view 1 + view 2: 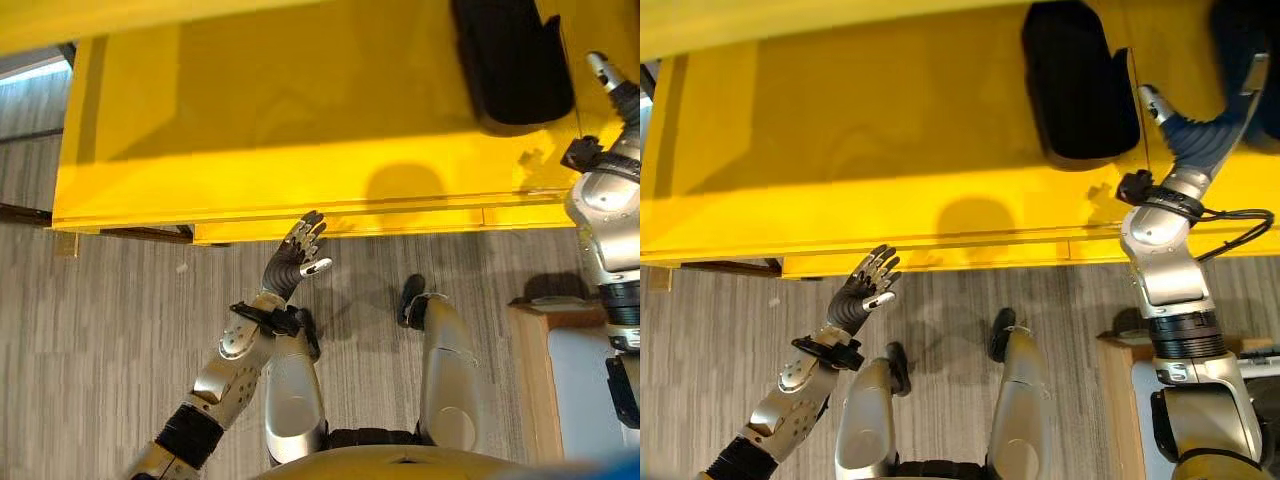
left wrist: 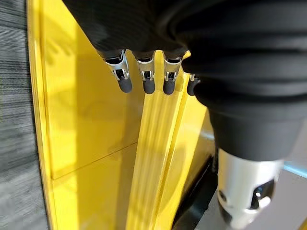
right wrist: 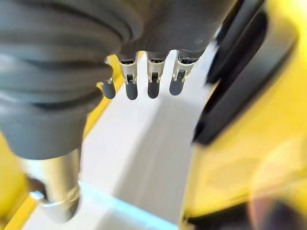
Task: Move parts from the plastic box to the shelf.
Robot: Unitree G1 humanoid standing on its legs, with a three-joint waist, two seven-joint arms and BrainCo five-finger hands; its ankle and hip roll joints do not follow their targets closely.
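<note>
Yellow shelf (image 1: 890, 130) already bears a black part (image 1: 1080, 85); with both hands' fingers spread and empty, draw the right hand (image 1: 1200, 130) back clear of it.

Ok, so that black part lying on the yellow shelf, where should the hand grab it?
Probably across the black part's narrow width, near its rounded near end, since it lies lengthwise on the yellow shelf, pointing away from the robot. Come from its right, where the open right hand is close beside it.
</note>
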